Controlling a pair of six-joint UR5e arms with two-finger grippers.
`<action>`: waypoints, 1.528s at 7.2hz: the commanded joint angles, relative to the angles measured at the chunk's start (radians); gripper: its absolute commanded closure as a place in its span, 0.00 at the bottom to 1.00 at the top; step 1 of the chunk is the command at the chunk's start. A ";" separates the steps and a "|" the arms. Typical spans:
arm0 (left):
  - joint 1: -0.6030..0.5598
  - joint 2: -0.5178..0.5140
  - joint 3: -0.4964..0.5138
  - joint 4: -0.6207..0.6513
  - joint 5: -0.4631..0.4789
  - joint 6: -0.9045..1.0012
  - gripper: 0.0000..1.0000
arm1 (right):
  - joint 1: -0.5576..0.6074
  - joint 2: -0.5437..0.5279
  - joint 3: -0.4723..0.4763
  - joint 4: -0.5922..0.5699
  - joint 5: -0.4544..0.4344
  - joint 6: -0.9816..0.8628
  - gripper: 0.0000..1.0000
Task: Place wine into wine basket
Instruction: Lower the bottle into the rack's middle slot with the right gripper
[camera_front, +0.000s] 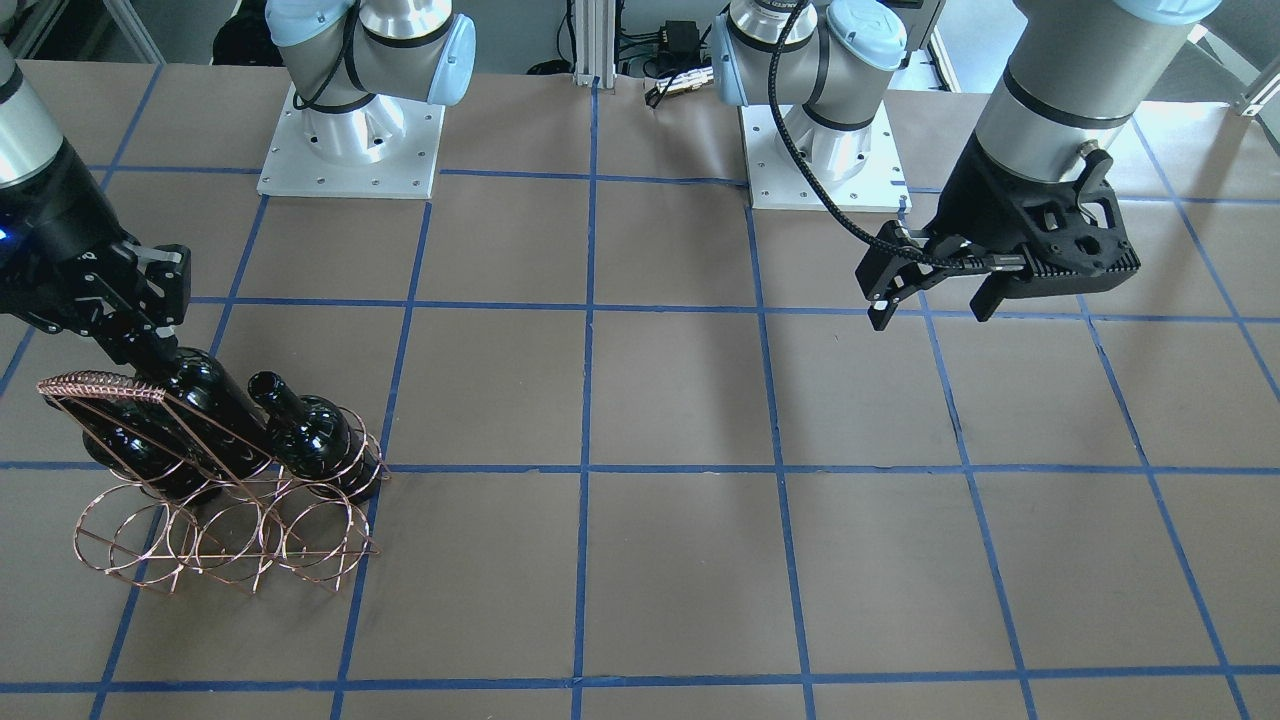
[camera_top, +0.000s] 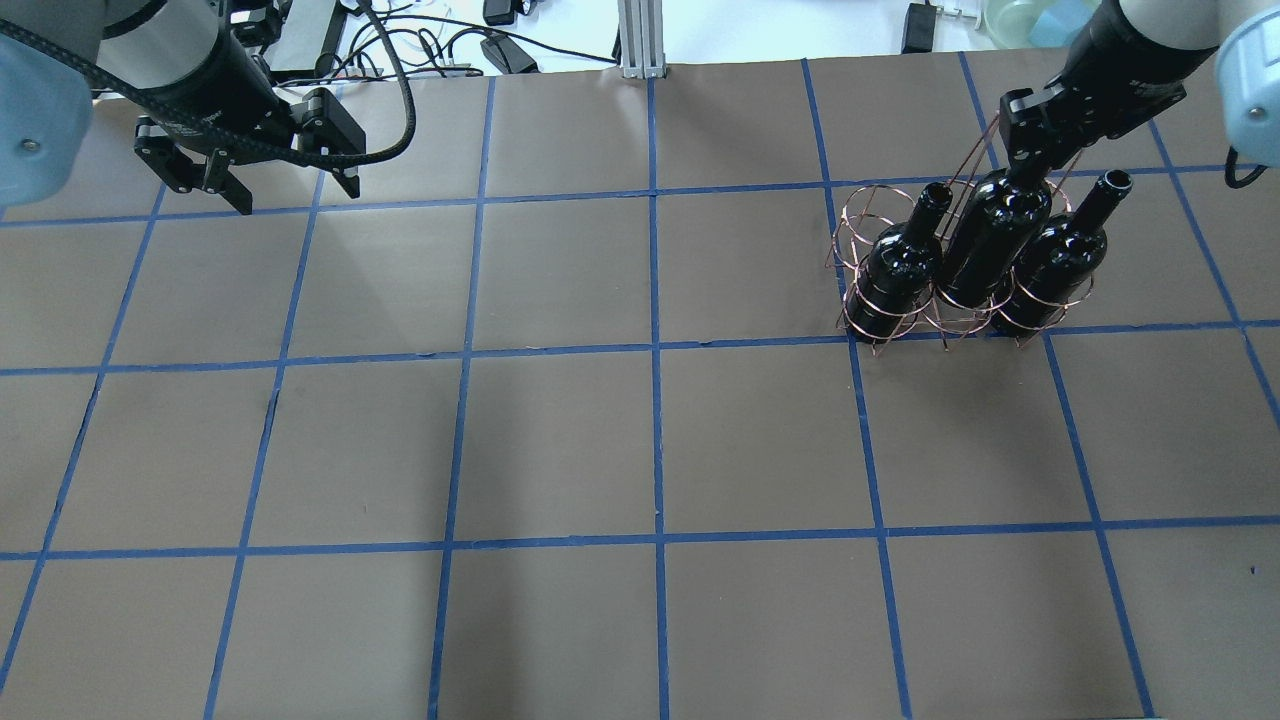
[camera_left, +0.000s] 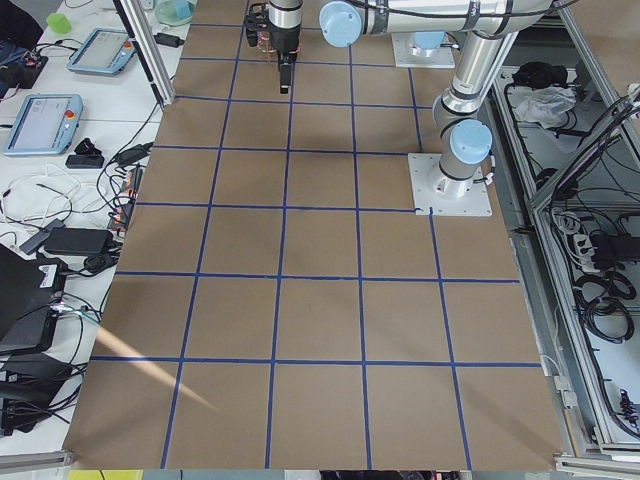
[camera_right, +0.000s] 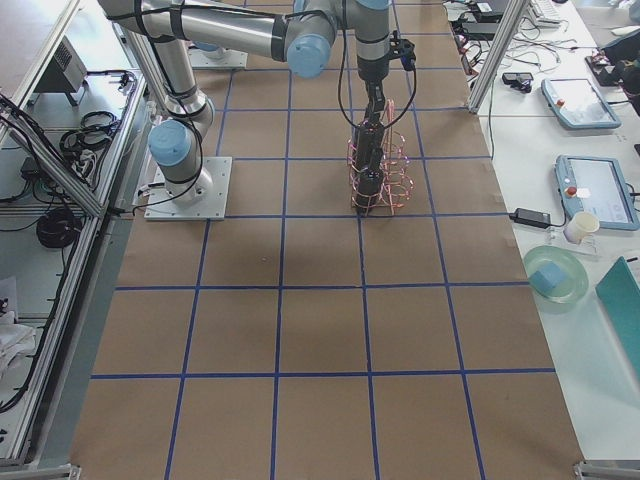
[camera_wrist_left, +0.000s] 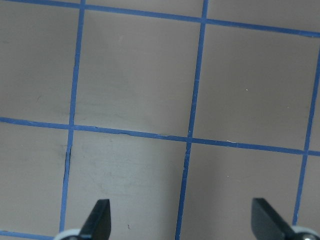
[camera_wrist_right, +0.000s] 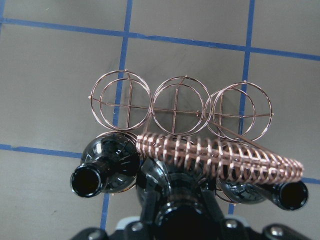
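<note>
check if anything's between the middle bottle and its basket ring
Nothing visible does. The right hand grips the middle bottle by the neck, and it is still being lowered into the basket between the other two bottles.

light bright, even | shadows soft on table (camera_top: 560, 440) | glints on wine (camera_top: 995, 235) | right-wrist foreground blurred

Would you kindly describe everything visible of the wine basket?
The wine basket is copper-coloured wire: two rows of three round rings under a braided handle, standing on the brown table. Three black bottles fill the row nearer the robot; the other is empty. The right gripper holds the middle bottle by its neck.
</note>
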 joint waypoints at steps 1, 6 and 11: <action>0.001 0.000 0.000 0.000 0.000 0.000 0.00 | -0.018 0.012 0.024 -0.022 0.003 -0.003 1.00; 0.001 0.000 0.000 0.000 0.000 0.000 0.00 | -0.041 0.026 0.106 -0.095 0.003 -0.017 1.00; 0.001 -0.002 0.000 0.000 0.003 -0.002 0.00 | -0.033 0.026 0.109 -0.095 -0.019 0.076 0.10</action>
